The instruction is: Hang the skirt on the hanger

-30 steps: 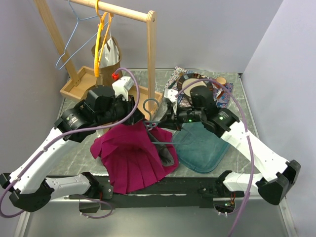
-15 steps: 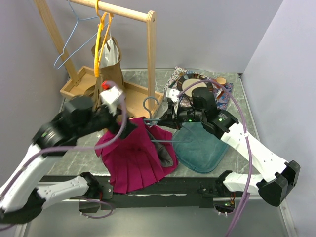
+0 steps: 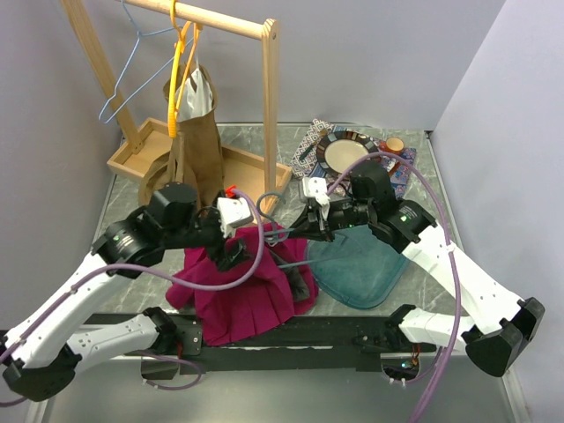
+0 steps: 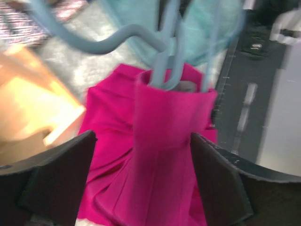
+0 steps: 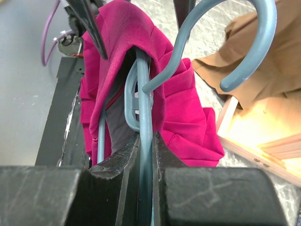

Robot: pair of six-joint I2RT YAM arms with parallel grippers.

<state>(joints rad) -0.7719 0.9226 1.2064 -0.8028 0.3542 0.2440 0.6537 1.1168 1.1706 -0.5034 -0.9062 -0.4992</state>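
Much of the blue-grey plastic hanger [image 5: 145,94] is swallowed by the magenta pleated skirt [image 3: 238,286]. Its hook, neck, one arm and part of its lower bar show outside the waistband, and from overhead a purple cable [image 3: 261,251] crosses the spot. The left wrist view is smeared with blur, and the overhead view loses the left claw's tips against the dark arm.

The right claw [image 5: 146,139] is pressed together on the hanger's shaft. In its own camera the skirt drapes over the frame at 12 o'clock; from overhead the skirt sits at about 8 o'clock from it. The left claw [image 4: 142,136] stands spread wide, one finger on either side of the waistband, with the skirt filling the gap and running toward 6 o'clock.

The hem lies bunched near the table's front edge, just at 9 o'clock of a teal cloth mat [image 3: 357,264], with a wooden garment rack [image 3: 270,106] at 12 o'clock.
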